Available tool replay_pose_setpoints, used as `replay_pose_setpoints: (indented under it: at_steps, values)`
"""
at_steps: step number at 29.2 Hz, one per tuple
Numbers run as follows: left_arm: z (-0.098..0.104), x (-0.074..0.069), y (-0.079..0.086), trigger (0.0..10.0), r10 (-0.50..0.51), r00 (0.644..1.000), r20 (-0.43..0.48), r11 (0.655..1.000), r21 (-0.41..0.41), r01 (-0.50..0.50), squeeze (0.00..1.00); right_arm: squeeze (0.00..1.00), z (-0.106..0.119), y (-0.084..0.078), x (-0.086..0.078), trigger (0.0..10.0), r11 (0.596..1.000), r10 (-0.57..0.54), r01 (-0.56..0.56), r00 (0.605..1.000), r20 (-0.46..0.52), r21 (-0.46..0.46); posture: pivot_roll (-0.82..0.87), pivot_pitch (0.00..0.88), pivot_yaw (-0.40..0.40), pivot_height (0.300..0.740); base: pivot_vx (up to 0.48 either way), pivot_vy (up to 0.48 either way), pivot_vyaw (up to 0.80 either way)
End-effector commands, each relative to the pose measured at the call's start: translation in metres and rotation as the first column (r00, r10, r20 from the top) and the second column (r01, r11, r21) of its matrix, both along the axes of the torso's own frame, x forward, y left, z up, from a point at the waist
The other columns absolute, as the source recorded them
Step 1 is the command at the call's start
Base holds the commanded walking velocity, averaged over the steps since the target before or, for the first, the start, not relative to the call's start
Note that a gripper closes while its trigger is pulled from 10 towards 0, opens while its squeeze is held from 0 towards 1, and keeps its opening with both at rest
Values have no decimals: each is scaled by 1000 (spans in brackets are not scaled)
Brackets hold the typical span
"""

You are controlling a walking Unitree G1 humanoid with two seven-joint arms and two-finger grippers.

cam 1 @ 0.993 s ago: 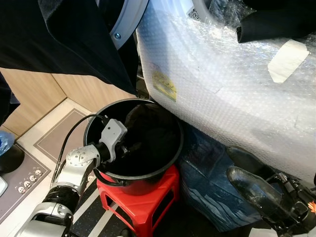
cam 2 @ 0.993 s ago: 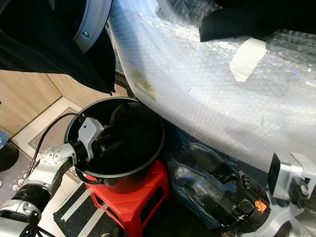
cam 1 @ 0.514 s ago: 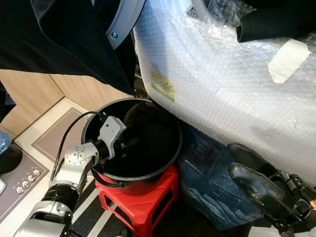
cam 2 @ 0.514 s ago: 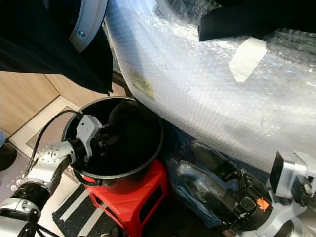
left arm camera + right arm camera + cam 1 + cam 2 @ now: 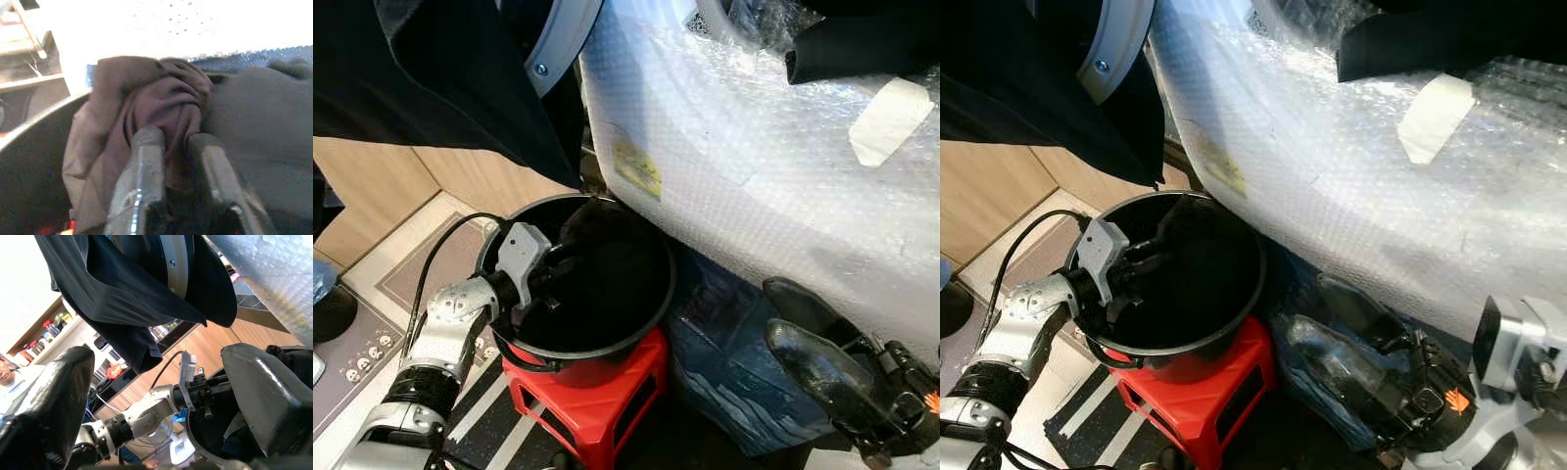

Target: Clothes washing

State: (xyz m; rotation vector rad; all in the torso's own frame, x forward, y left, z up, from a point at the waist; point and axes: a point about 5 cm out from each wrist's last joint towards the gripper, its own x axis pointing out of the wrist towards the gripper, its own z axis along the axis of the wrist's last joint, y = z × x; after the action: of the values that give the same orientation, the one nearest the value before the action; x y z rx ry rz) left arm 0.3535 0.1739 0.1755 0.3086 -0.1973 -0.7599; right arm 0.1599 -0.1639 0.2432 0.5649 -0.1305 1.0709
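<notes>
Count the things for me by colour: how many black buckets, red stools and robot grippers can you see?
Black bucket: 1
Red stool: 1
Robot grippers, left gripper and right gripper: 2
Total: 4

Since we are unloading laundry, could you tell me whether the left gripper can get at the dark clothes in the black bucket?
Probably yes: the left gripper is inside the open-topped black bucket, fingers open at the dark clothes.
</notes>
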Motion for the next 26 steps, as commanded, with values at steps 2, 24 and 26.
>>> replay_pose_setpoints:
  at_steps: [2, 24, 26]
  values:
    - [2, -5, 5, 0, 6, 1000, 7, 1000, -12, -6, 0, 0, -1, 2, -1, 10000, 1000, 15, -15, 1000, 3, -1, -156, 315, 37, 740, 0, 0, 0]
    - [11, -15, -5, 10000, -16, 998, -67, 994, -111, 9, 1000, 0, -2, 3, 5, 10000, 1000, 21, -21, 999, 30, 0, -151, 297, 36, 740, 0, 0, 0]
    - [5, -16, -3, 10000, -4, 995, -102, 996, -86, -5, 1000, 0, -3, 3, 4, 10000, 1000, 21, -21, 999, 25, -4, -154, 301, 35, 740, 0, 0, 0]
